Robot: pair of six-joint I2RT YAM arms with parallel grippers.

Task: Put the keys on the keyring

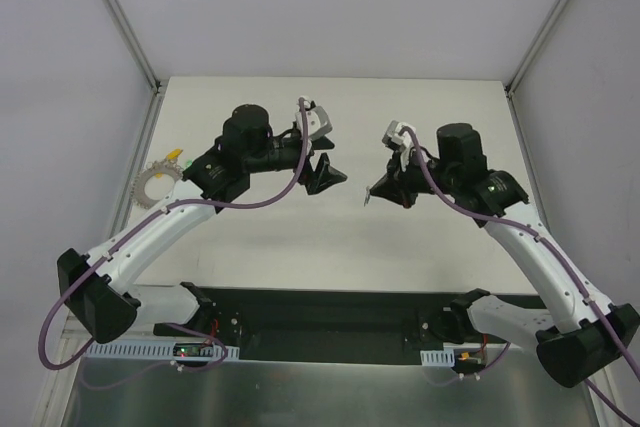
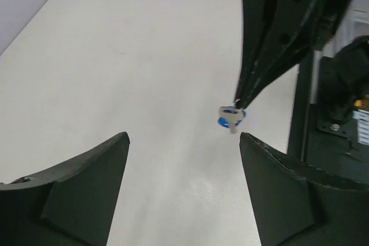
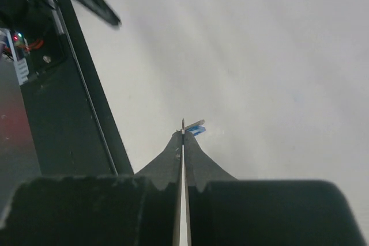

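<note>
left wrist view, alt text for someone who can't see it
A blue-headed key hangs pinched at the tip of the right arm's fingers, reaching in from upper right. The left arm's own fingers stand wide apart below, over a white table.

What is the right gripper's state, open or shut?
The right gripper is shut on the blue key: jaws meet in its wrist view, key at their tips.

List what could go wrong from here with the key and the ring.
The right tool pinches the blue key only at its tips, above the table; a nudge could make it slip and drop.
The left tool is open wide facing that tiny key; closing in may knock it loose.
The keyring lies far off at the table's left edge, unheld, so threading needs a long carry.
</note>
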